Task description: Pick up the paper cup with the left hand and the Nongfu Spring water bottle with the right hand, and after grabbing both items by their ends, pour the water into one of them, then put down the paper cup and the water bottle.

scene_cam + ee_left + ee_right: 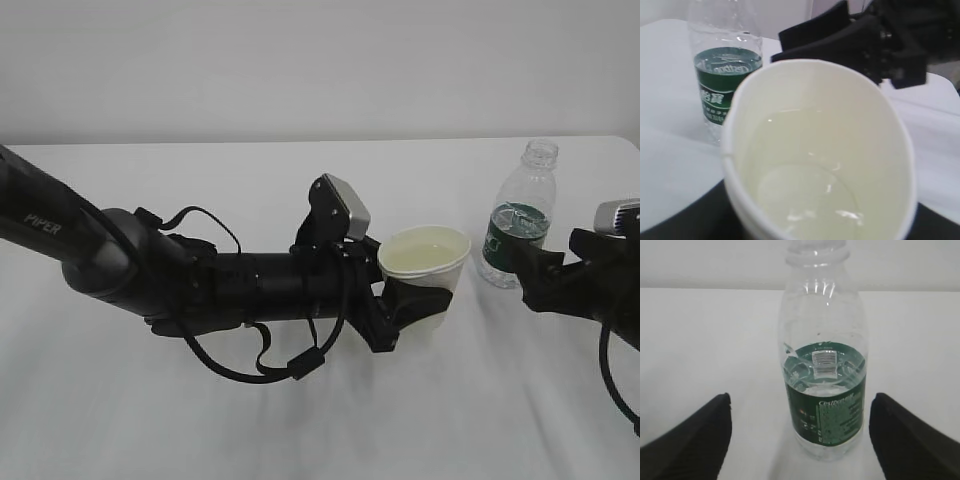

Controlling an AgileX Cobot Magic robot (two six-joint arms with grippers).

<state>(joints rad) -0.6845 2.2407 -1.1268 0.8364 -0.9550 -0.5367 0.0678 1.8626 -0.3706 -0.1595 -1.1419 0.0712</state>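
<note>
Two arms at work over a white table [300, 430]. Exterior view: the left hand [395, 315] grips the paper cup [425, 262] low on its wall, cup upright with pale water inside; its base is clear of the table. The water bottle [519, 215] stands upright just right of the cup, uncapped, and the right hand [535, 272] sits beside it, cut off at the frame edge. Left wrist view: the water [810, 195] covers the cup bottom; the gripper itself is barely in view. Right wrist view: jaws spread wide either side of the bottle, touching nothing. Judgement: bottle is down; lower the cup level, base flat, then release without tipping. Bottle's base is in view here.
</note>
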